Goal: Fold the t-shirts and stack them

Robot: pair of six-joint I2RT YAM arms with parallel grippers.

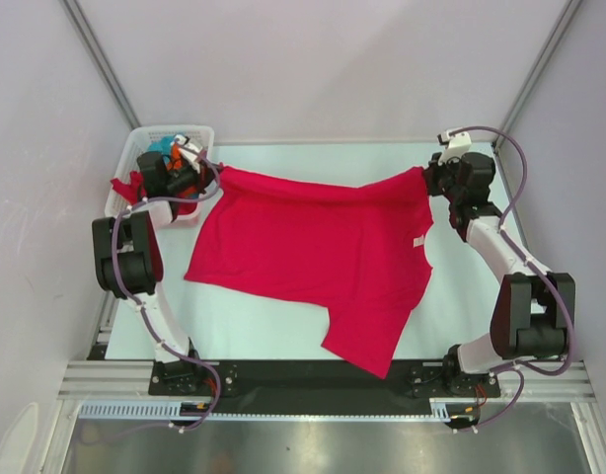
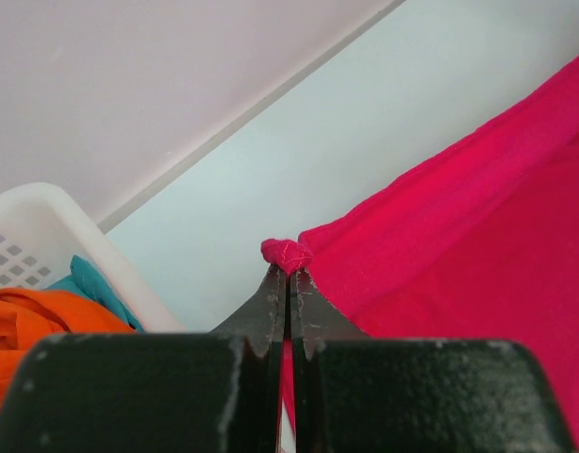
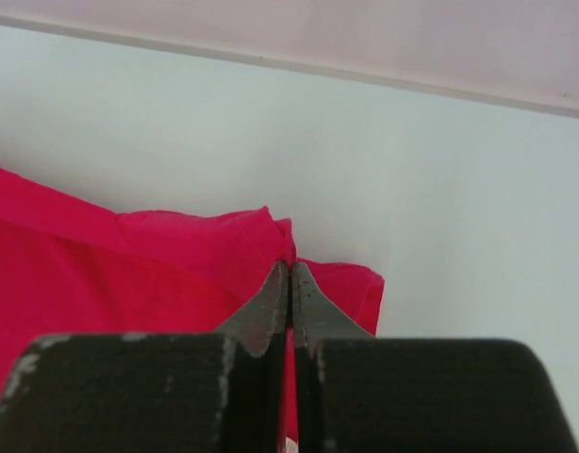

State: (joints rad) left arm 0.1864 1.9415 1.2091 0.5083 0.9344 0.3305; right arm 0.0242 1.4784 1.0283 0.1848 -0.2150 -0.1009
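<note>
Holding the red shirt [image 1: 313, 257] spread from 9 to 3 o'clock: left jaws pinch 1 far corner, right jaws the other.

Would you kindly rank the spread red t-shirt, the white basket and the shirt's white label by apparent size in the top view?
Largest: red t-shirt.
Next: white basket, partly hidden.
Smallest: white label.
</note>
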